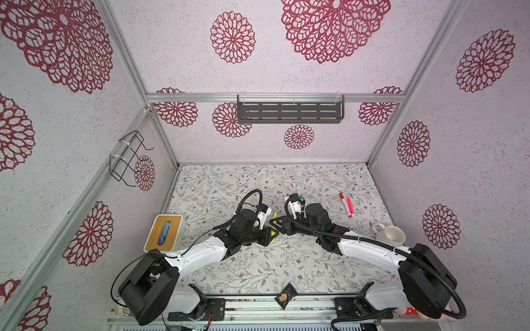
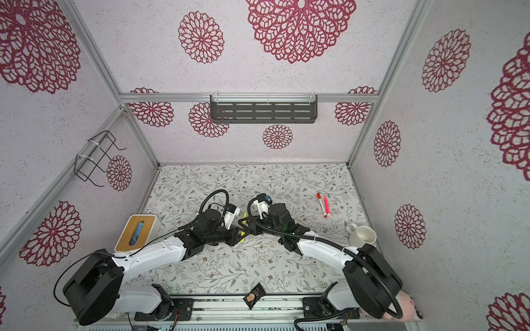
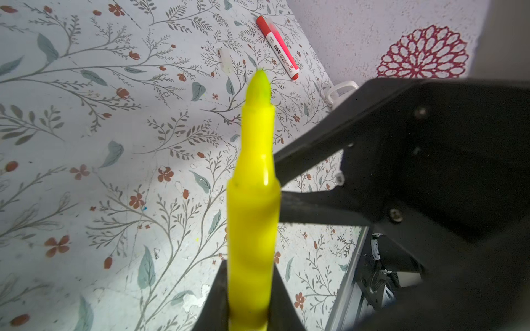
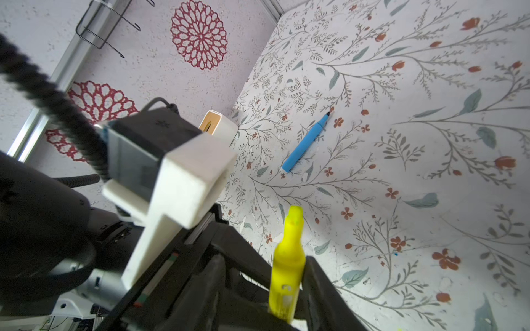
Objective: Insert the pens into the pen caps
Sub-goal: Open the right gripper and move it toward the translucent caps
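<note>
Over the matte, flower-printed counter (image 1: pixel 258 266), my left tool (image 3: pixel 249 275) pinched the glossy yellow pen (image 3: pixel 253 206) by its round barrel, its tapered tip bare. My right tool (image 3: pixel 278 182) stood parted beside it. I judged the capping step was in hand: next I had to fetch what looked like a stubby pale cap (image 3: pixel 225 60) off the counter and align it.

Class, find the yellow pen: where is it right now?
The yellow pen is above the middle of the table in both top views. It is clamped in the left gripper, with its uncapped tip sticking out past the fingers.
</note>
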